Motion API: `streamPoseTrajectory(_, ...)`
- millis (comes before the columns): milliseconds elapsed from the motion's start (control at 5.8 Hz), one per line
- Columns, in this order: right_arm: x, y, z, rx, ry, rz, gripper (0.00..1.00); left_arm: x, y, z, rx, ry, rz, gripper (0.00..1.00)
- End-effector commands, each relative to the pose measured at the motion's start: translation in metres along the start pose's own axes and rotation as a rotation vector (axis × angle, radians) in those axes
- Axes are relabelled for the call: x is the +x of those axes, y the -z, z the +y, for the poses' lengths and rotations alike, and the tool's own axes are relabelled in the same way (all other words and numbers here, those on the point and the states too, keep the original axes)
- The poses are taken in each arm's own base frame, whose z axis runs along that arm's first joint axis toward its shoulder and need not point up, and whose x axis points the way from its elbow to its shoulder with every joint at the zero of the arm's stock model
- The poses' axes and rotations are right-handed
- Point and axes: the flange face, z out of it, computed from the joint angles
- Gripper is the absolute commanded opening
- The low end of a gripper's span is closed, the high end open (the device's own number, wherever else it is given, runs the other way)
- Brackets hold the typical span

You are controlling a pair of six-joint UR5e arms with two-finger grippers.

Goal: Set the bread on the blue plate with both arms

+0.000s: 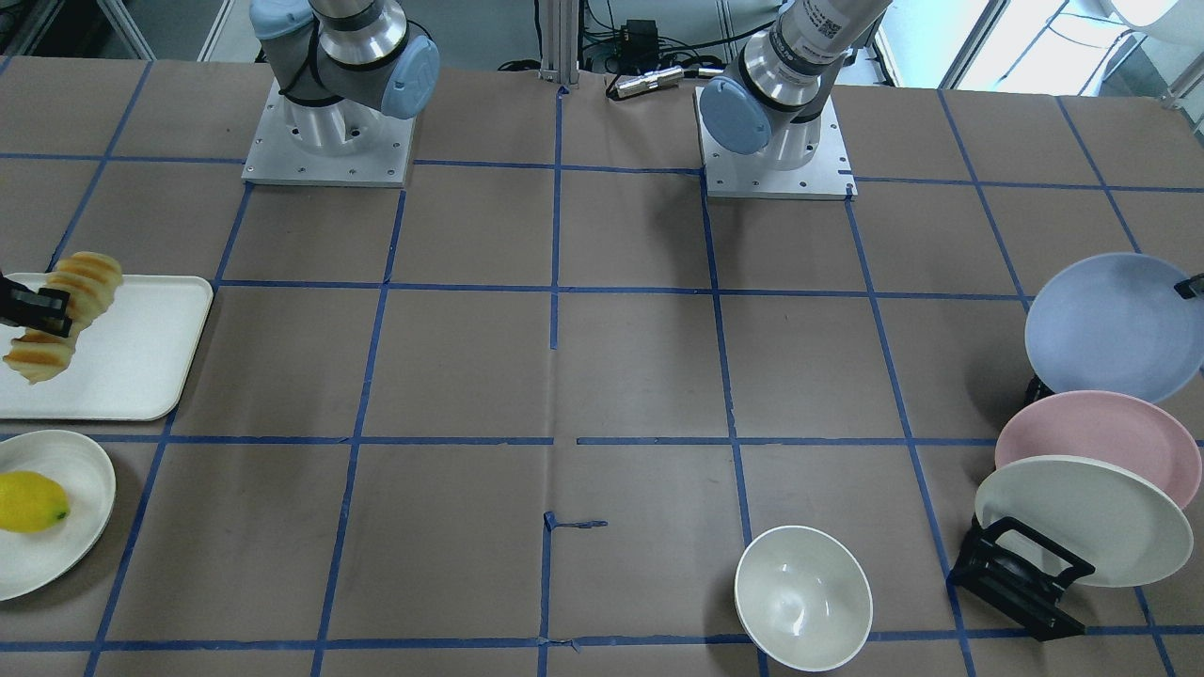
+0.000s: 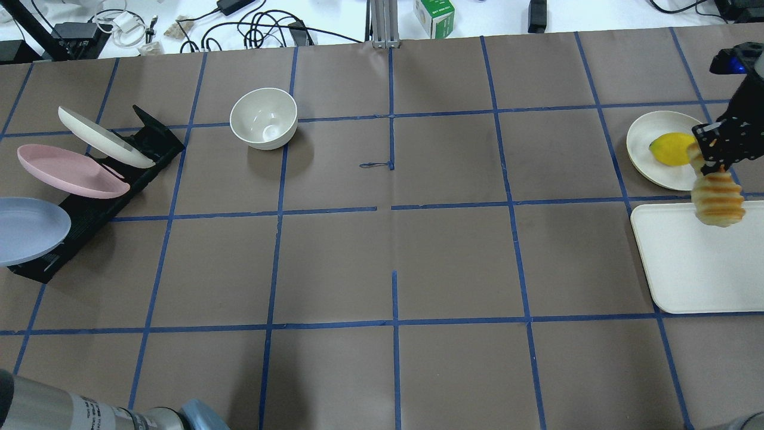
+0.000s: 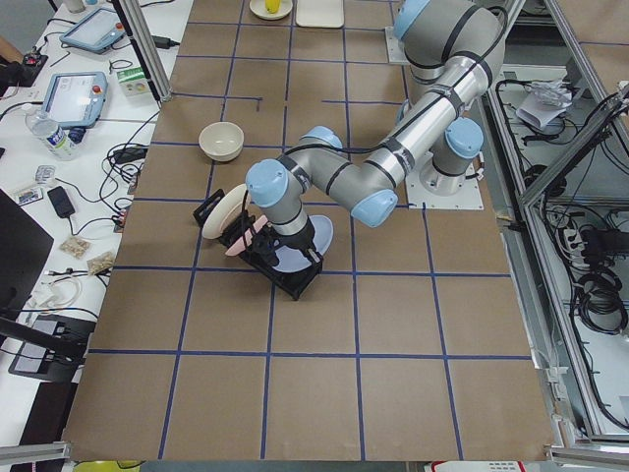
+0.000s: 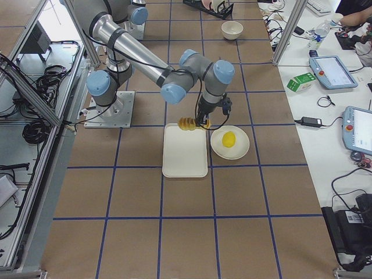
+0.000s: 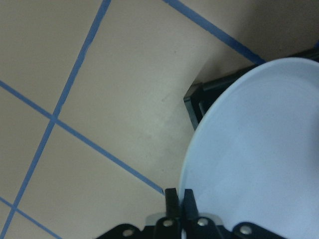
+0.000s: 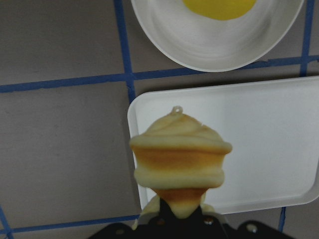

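We see the bread (image 1: 77, 282) at the table's right end, held up off the tray (image 1: 132, 348) and over the tray edge that faces the lemon (image 2: 668, 149). It is a long, ridged loaf of pale yellow segments, each topped with an orange-brown band. It hangs tilted rather than flat. From the right wrist camera we look along its length: stacked rings that narrow to a small tip, with the widest ring showing the deepest brown stripe. The right gripper (image 1: 49, 315) is clamped across the loaf near its middle, black fingers on either side and segments sticking out beyond them both ways.

The blue plate (image 1: 1110, 329) is at the table's left end. It is held tilted just above a black rack (image 1: 1021, 578), lifted out of the slot nearest the robot's edge. It is plain, round and pale blue-lavender, with a shallow rim. The left gripper (image 5: 179, 199) pinches that rim, its two fingers drawn in tight on either face.

The pink plate (image 1: 1091, 437) and the cream plate (image 1: 1082, 517) lean in the rack, towards the far edge. A white bowl (image 2: 263, 117) sits near the far edge, left of centre.
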Motion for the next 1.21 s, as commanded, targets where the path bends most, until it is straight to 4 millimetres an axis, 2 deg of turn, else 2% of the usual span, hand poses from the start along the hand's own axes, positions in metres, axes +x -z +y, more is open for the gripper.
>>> streamPoseTrajectory(0,-0.068,0.04,0.012,0.027,-0.041,-0.049,0.0,0.017,0.021,0.057,-0.154,-0.039,0.04,0.0)
streamPoseTrajectory(172,-0.093,0.055,0.024,0.031,-0.037,-0.051,0.0,0.045,0.029,0.082,-0.203,-0.025,0.129,0.0)
streamPoseTrajectory(345,-0.125,0.06,0.029,0.04,-0.025,-0.039,0.0,0.101,0.037,0.104,-0.204,-0.032,0.186,0.0)
streamPoseTrajectory(517,-0.163,0.069,0.034,0.054,-0.002,-0.023,0.0,0.179,0.046,0.134,-0.191,-0.047,0.237,0.0)
streamPoseTrajectory(690,-0.197,0.073,0.04,0.065,-0.004,-0.015,0.0,0.245,0.057,0.157,-0.145,-0.053,0.279,0.0)
streamPoseTrajectory(862,-0.218,0.072,0.046,0.064,0.001,-0.01,0.0,0.308,0.058,0.183,-0.082,-0.058,0.287,0.0)
streamPoseTrajectory(1034,-0.24,0.069,0.051,0.069,0.04,-0.006,0.0,0.374,0.049,0.21,0.022,-0.035,0.289,0.0)
